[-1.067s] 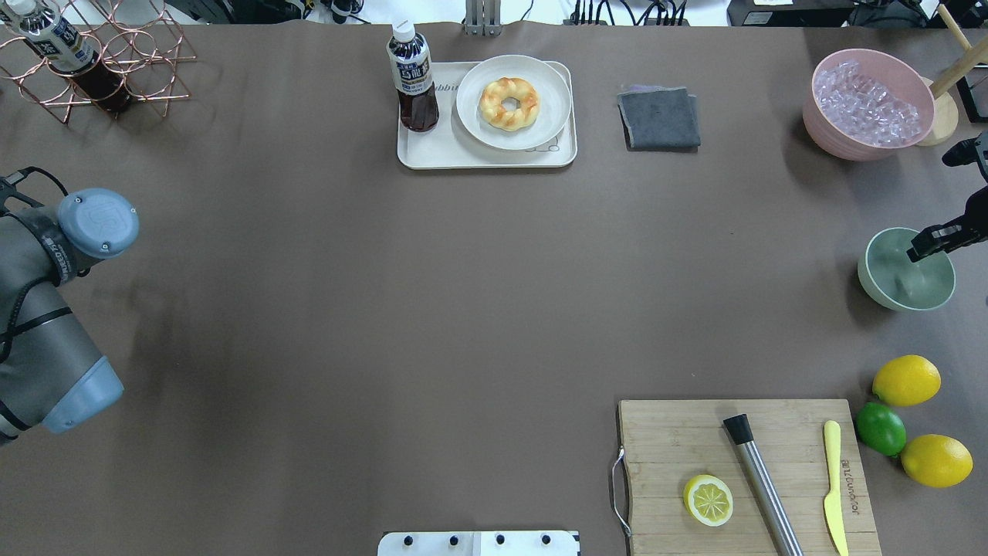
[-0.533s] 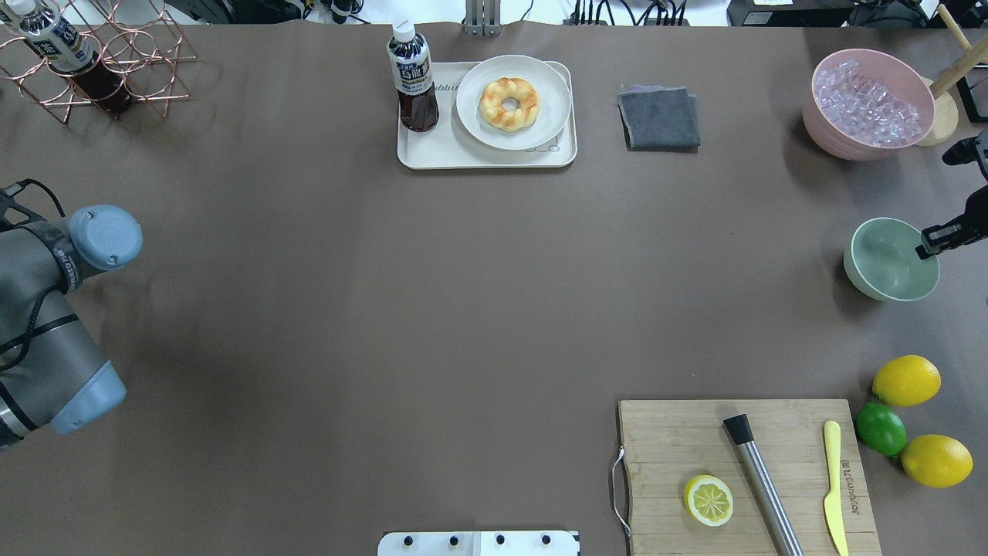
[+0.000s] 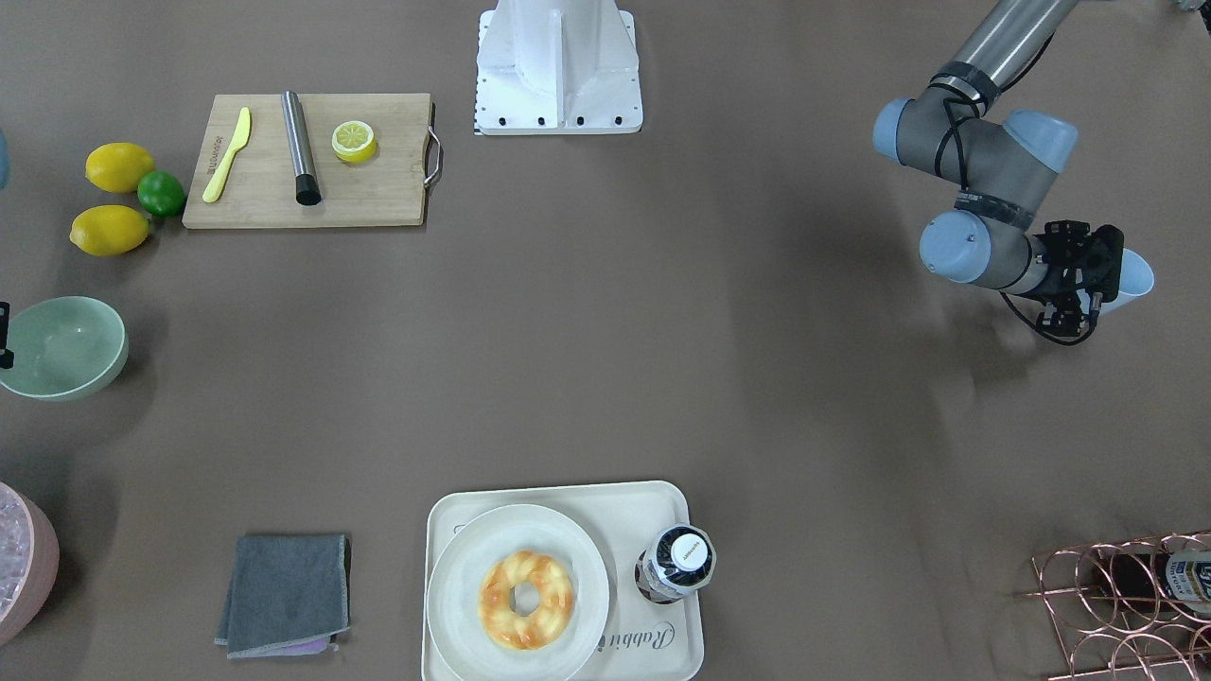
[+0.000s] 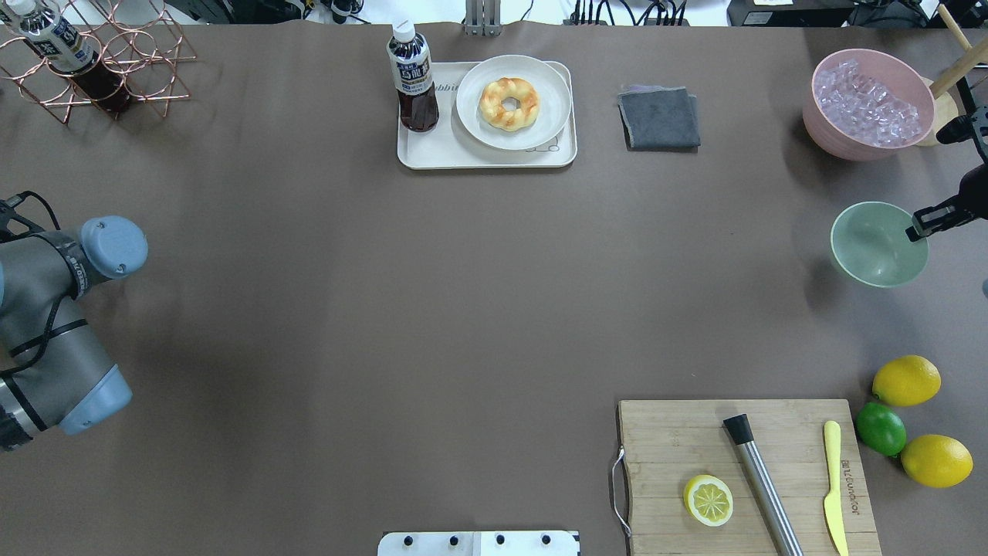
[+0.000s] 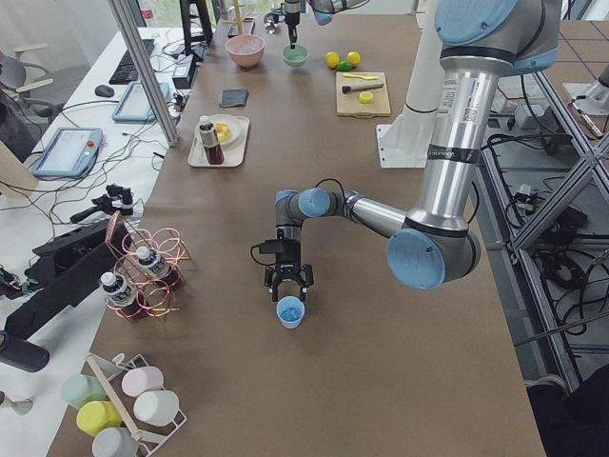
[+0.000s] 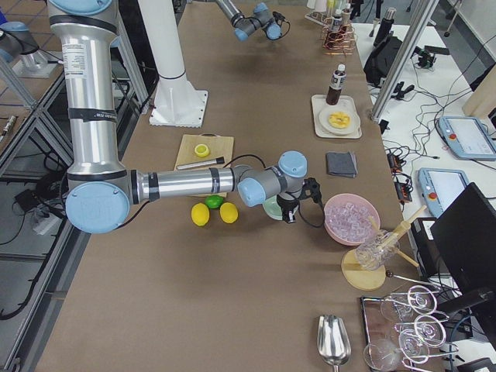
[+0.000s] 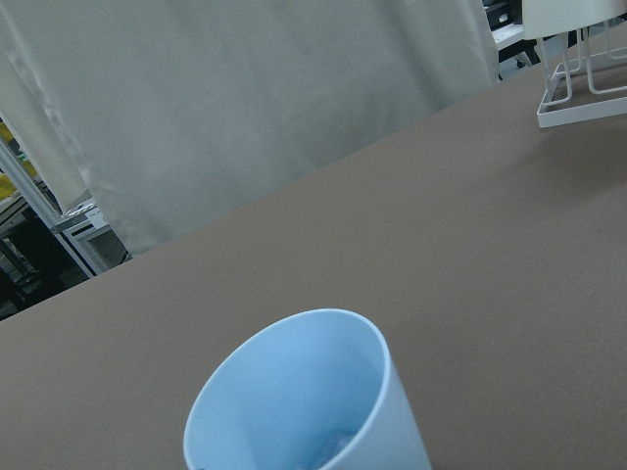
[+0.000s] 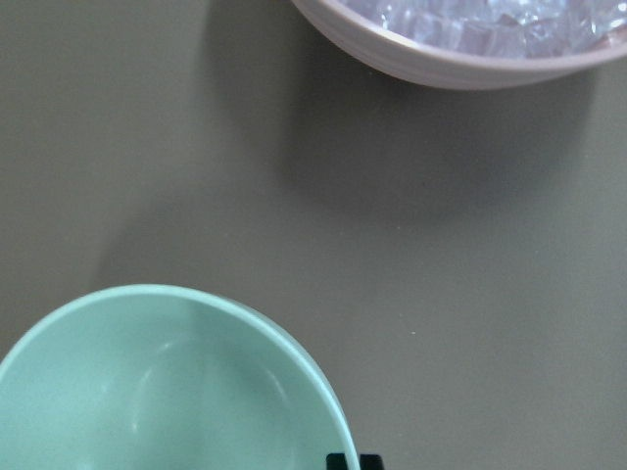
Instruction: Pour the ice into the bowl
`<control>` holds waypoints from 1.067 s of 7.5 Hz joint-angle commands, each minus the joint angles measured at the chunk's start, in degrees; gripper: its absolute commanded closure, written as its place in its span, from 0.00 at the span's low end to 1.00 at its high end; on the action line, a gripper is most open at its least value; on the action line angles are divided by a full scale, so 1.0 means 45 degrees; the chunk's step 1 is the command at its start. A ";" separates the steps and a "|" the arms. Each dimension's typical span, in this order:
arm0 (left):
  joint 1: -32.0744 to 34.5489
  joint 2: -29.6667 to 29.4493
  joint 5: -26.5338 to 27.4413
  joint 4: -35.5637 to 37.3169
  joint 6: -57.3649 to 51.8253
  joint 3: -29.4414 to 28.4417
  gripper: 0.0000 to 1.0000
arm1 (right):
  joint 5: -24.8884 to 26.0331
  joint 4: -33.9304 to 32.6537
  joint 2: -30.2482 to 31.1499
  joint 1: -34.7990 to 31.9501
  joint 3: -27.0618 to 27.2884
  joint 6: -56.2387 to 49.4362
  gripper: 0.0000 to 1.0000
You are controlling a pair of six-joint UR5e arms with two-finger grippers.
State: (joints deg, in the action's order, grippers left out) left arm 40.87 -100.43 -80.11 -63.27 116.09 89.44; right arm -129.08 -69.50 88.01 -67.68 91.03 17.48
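- Lying nearer the robot than the mint-green bowl [image 4: 868, 251], a wooden chopping board [image 4: 664, 455] carries a lemon half [image 4: 708, 500], a steel muddler [image 4: 763, 486] and a yellow plastic knife [image 4: 832, 486].
- Just right of that board, also short of the bowl, a lime [image 4: 881, 429] sits wedged between a near lemon [image 4: 936, 460] and a far lemon [image 4: 906, 380].
- The bowl itself is bare inside, and the right gripper [image 4: 923, 222] is clamped on its right rim.
- Far to the bowl's left, a pale blue cup [image 3: 1133, 274] is right at the left gripper [image 3: 1097, 274]. Whether its fingers pinch the cup cannot be told.
- The ice [image 7: 331, 446] shows only as a faint glassy shape at that cup's bottom.
- Just beyond the bowl stands a pink tub [image 4: 827, 133] with a heap of ice cubes [image 4: 868, 104].
- Farther off and left of the bowl lie a folded grey cloth [image 4: 660, 117], then a cream tray [image 4: 421, 152] bearing a doughnut [image 4: 509, 103] on a white plate [image 4: 475, 123] and a bottle of dark drink [image 4: 413, 85].
- Farthest left of the bowl, a copper wire rack [image 4: 143, 96] holds another bottle [image 4: 55, 42].
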 commanded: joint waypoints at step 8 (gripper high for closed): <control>-0.0256 0.0032 -0.0030 0.0525 -0.0075 -0.0989 0.14 | 0.0868 -0.9905 -0.8279 0.0779 0.0673 0.1481 1.00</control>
State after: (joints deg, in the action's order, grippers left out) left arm 38.92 -100.35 -80.33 -61.35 115.84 85.00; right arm -127.00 -109.94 58.93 -66.84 97.37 20.55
